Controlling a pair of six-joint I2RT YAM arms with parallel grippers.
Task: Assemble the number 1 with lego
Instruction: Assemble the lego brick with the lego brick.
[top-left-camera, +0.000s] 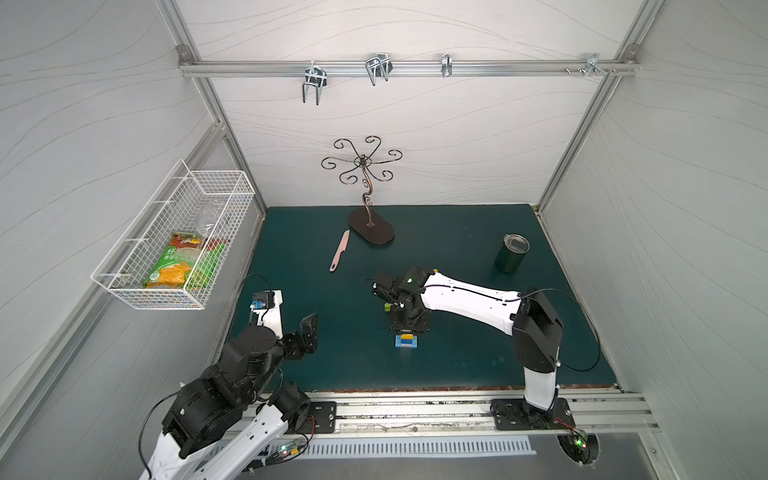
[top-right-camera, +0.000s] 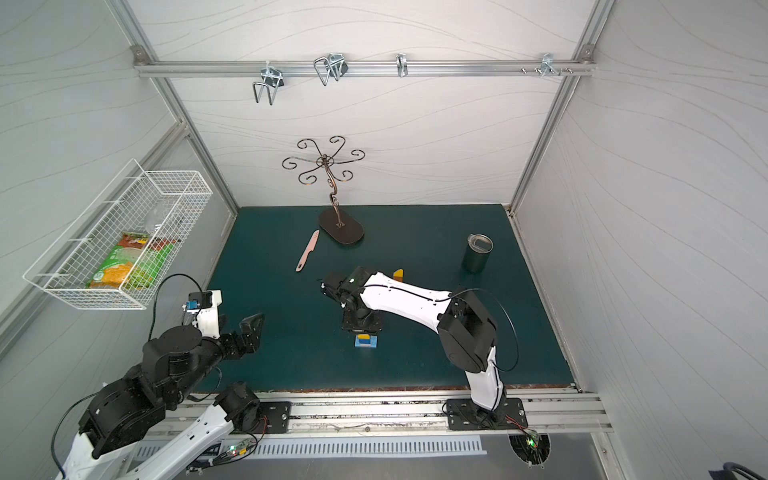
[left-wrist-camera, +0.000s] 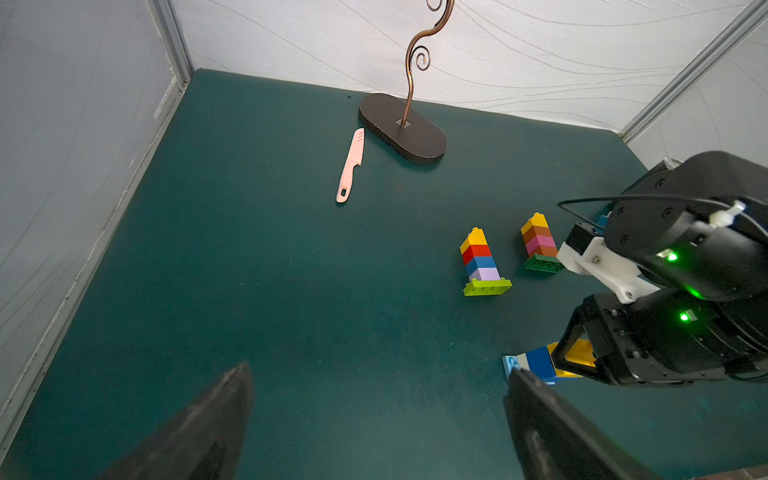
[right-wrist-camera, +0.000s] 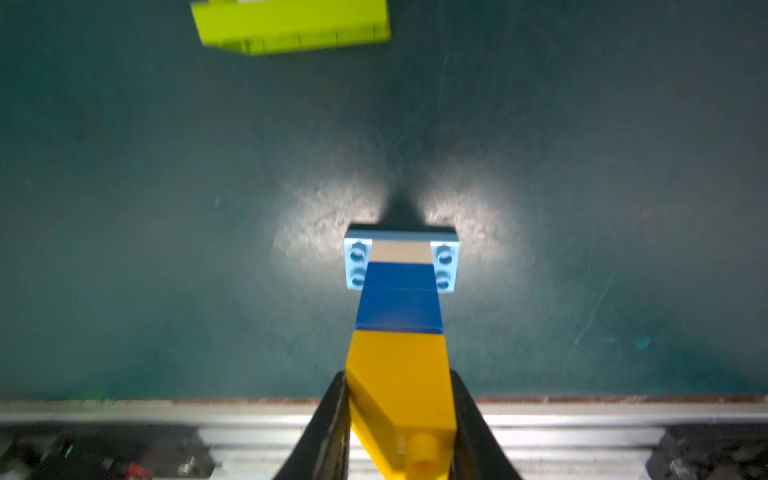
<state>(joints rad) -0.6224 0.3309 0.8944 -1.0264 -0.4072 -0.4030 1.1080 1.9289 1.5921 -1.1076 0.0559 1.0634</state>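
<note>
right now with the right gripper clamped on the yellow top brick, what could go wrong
The right gripper is shut only on the yellow sloped brick topping a narrow stack on a light-blue base brick; pulling away before opening could pop that brick off or tip the stack. The lime-based tower and dark-green-based tower stand nearby; a wide retreat might knock them.

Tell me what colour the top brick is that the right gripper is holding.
Yellow; the right wrist view shows the brick best, in the right gripper.

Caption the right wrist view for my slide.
Right claw shut on the yellow brick atop a lego tower with light-blue base.
</note>
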